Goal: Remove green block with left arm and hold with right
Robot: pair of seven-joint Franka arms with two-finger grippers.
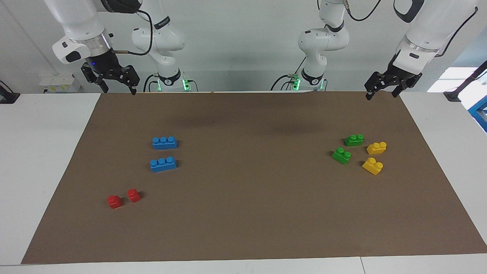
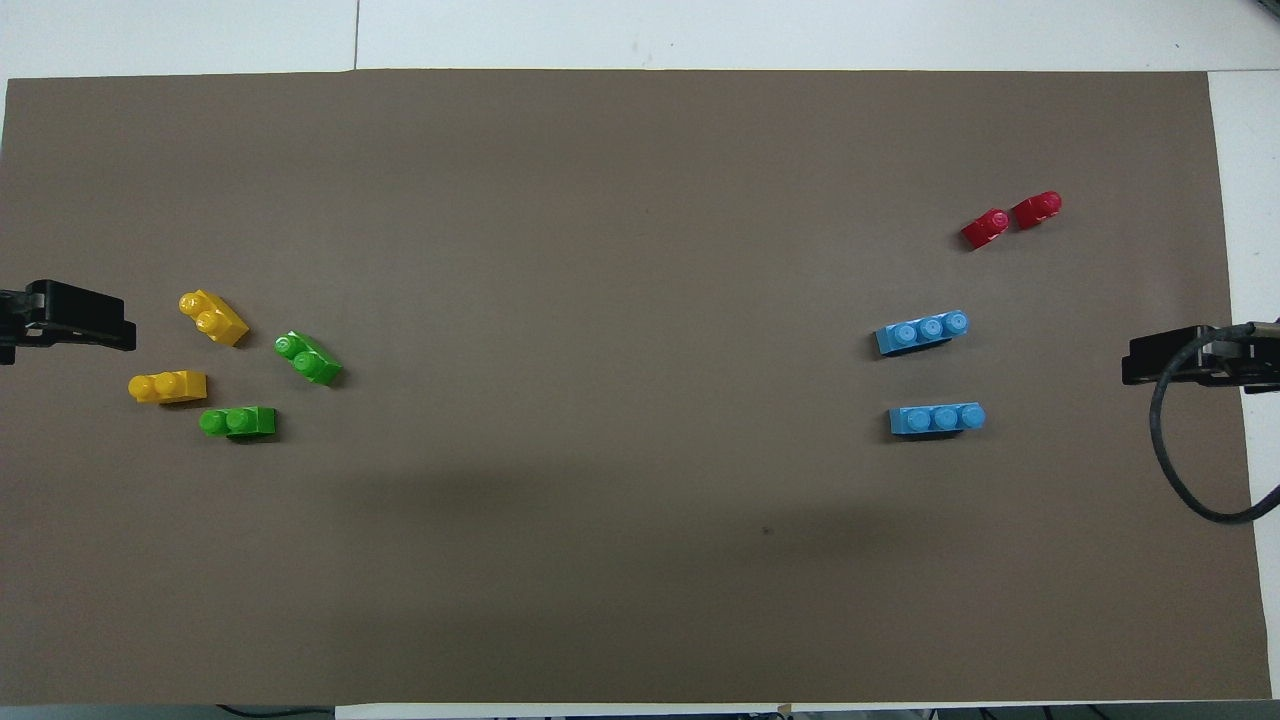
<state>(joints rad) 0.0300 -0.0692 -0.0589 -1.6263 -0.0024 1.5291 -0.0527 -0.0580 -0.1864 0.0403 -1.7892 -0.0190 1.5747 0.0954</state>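
While both arms wait, raised at the bench's robot edge:
Right hand [image 1: 116, 90]: fingers spread, empty.
Blue bricks [image 1: 164, 142], red bricks [image 1: 114, 201]: right arm's end.
Green block [image 1: 354, 140]: on brown mat [image 1: 247, 198], left arm's end, beside second green block [image 1: 341, 155] and yellow bricks [image 1: 376, 148].
Left hand [image 1: 380, 91]: fingers apart, empty.
Overhead: only hand tips show.

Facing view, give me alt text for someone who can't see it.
Two green blocks lie untouched on a brown mat beside two yellow bricks, toward the left arm's end. The left gripper and right gripper hang open, empty, over the mat's robot-side corners. Two blue bricks and two red bricks lie toward the right arm's end.
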